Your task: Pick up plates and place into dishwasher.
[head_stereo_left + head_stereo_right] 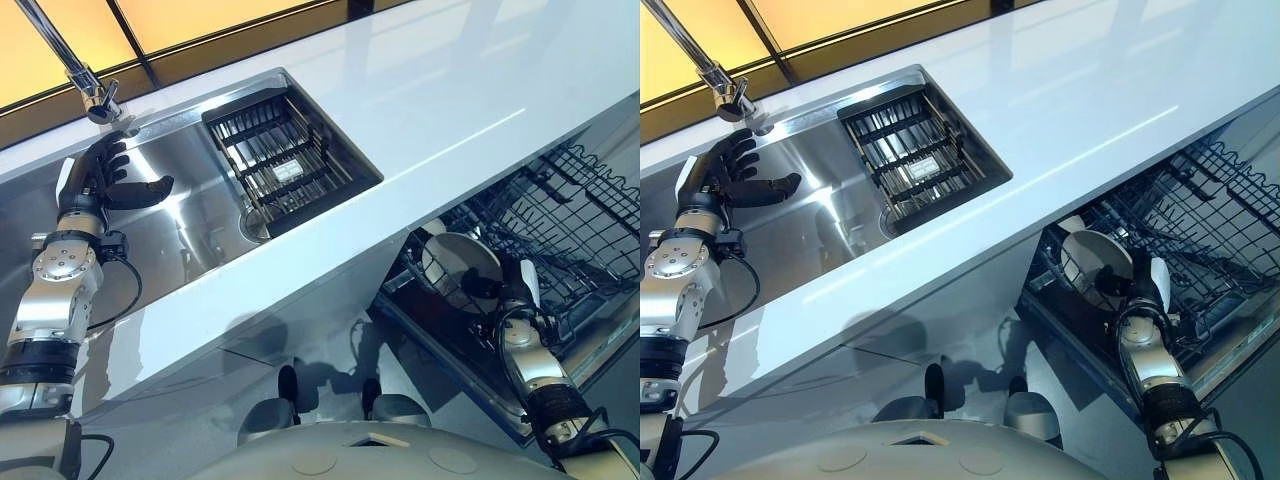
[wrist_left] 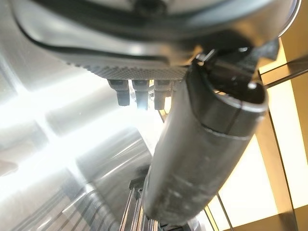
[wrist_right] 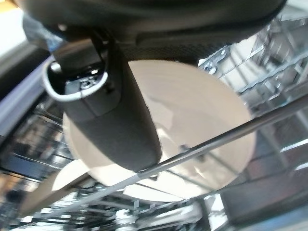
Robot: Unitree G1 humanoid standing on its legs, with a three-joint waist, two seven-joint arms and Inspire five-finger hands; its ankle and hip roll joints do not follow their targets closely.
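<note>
Plate (image 1: 450,255) pinched by right hand (image 1: 498,292) in dishwasher rack (image 1: 590,200), lower right; left hand (image 1: 105,180) splayed above sink (image 1: 200,205), upper left.

Eye views look down, sharing sink (image 1: 200,200) and dishwasher (image 1: 598,195) — wrist views close-up.

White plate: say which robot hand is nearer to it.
Right. The right robot hand holds the white plate, thumb across its face, at the dishwasher rack; the left robot hand is far off, open over the sink.
</note>
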